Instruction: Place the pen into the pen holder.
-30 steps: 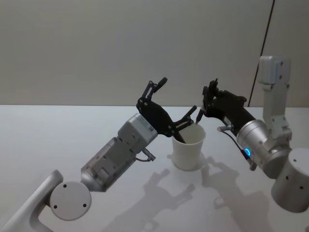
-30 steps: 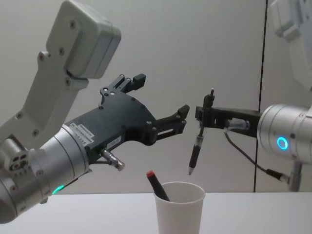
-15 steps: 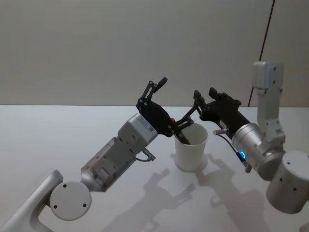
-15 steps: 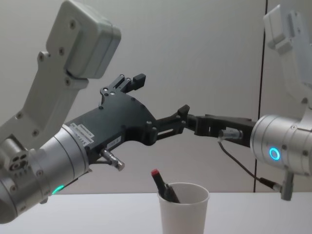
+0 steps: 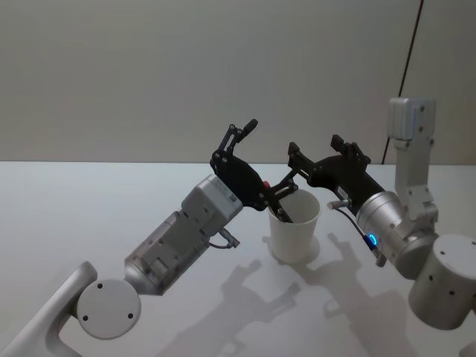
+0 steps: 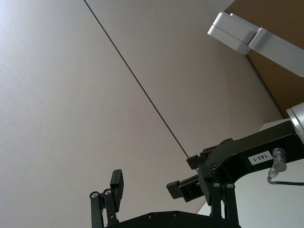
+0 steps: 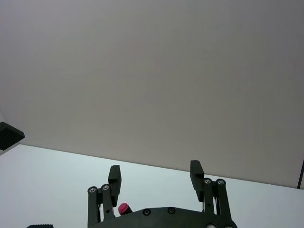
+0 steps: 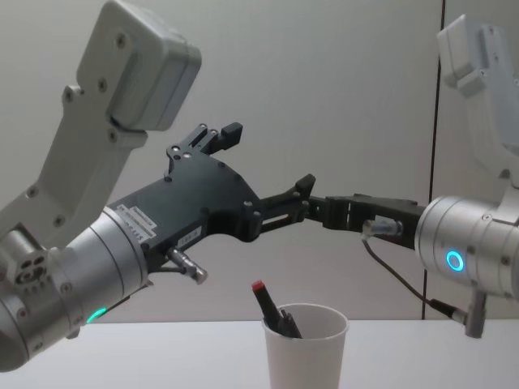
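Now the pen (image 8: 284, 321) sits inside the pen holder (image 8: 306, 350), leaning against its wall beside a red-capped pen (image 8: 264, 299) already there, and my right gripper (image 5: 314, 154) hangs above the rim with its fingers spread and nothing between them. A second ago that gripper pinched the pen upright over the cup's mouth; half a second ago the pen was already down in the cup and the jaws were parting. Since then they have opened a little wider, and the cup has not shifted. My left gripper (image 5: 275, 160) still hovers on the cup's other side, fingers apart, empty, exactly where it was before. I judge the placing done; only pulling both arms clear remains.
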Robot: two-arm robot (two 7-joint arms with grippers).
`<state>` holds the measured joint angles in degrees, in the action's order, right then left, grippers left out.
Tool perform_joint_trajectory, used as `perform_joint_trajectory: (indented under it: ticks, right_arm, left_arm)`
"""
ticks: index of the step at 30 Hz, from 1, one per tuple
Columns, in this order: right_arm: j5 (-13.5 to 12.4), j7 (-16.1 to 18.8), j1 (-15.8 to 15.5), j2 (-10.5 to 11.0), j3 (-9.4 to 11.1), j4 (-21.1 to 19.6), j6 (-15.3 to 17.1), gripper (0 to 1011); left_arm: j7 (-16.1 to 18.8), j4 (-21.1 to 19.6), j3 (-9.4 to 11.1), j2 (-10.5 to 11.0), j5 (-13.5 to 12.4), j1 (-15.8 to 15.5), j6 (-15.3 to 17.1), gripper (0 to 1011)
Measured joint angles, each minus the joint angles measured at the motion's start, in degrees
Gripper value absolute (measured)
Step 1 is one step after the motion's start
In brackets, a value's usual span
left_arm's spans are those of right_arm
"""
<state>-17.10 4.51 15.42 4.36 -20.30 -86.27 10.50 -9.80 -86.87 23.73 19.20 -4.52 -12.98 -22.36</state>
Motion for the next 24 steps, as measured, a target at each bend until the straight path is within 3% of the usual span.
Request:
perform_joint_trajectory:
  ticks: [5, 24]
  right_arm:
    - [-0.1, 0.0, 0.0, 0.0, 0.1, 0.2, -0.2, 1000]
    - [-0.2, 0.0, 0.0, -0.1, 0.2, 0.5, -0.5, 1001]
  left_arm:
    - [0.0, 0.0, 0.0, 0.0, 0.0, 0.0, 0.0, 1000]
    - [0.0, 0.0, 0.0, 0.0, 0.0, 0.0, 0.0, 999]
